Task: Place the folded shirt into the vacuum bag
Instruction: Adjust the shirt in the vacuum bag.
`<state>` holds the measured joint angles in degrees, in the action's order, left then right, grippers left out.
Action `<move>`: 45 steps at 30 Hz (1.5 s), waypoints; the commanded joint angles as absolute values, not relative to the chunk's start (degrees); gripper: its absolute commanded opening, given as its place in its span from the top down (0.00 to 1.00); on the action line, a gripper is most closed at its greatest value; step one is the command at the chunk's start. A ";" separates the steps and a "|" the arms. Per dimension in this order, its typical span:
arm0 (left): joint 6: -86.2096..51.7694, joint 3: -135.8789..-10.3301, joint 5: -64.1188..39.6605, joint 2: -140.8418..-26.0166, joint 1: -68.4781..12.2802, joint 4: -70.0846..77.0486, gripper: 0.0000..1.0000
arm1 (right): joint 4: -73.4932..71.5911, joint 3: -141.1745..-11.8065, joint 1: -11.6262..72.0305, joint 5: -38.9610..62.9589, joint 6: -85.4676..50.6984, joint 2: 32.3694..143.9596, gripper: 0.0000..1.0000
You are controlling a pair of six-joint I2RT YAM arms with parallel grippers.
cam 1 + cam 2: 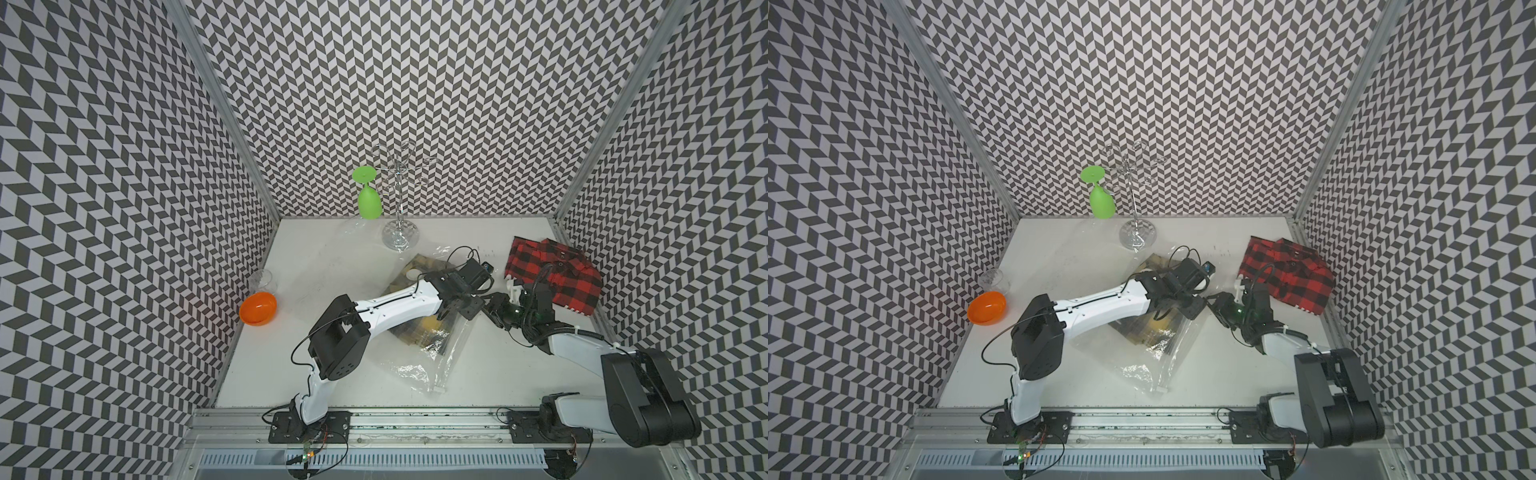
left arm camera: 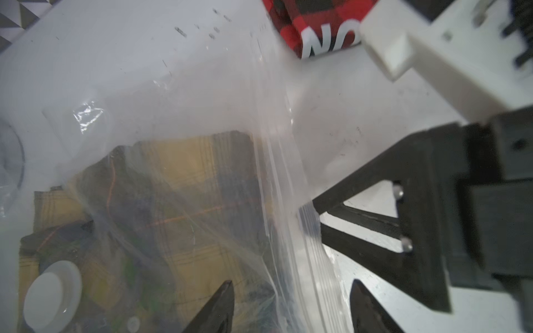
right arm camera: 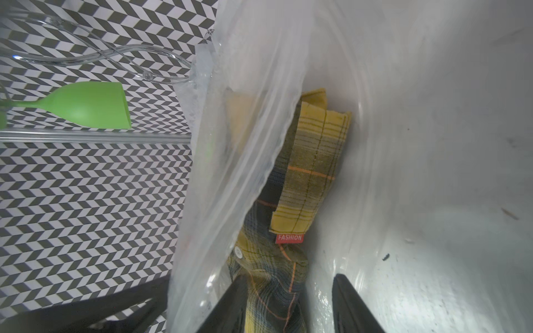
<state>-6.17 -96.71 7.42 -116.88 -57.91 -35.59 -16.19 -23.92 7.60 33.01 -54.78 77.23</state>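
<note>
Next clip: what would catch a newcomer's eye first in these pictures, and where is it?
The clear vacuum bag lying in the middle of the table, with a yellow plaid shirt inside it and the left gripper and right gripper meeting at its mouth. Next, the red checked shirt folded at the far right, and the green goblet hanging upside down from a wire rack at the back.

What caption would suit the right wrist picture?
Yellow plaid shirt lying inside the clear plastic bag, green goblet in the background.
</note>
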 commanded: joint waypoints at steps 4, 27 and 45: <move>-5.16 -100.40 9.09 -118.70 -57.89 -39.09 0.49 | -22.54 -27.22 9.66 34.42 -57.63 80.95 0.52; -4.84 -103.36 -6.81 -107.38 -56.54 -37.73 1.00 | -33.27 -29.10 17.17 21.88 -54.86 89.29 0.49; -1.69 -101.58 -13.82 -109.18 -52.55 -33.32 0.98 | -41.32 -29.44 21.38 28.77 -45.16 86.97 0.81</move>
<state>-2.39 -101.25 -7.29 -109.40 -51.46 -37.47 -36.84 -27.97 21.61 29.91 -45.12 87.22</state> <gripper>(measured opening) 0.044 0.196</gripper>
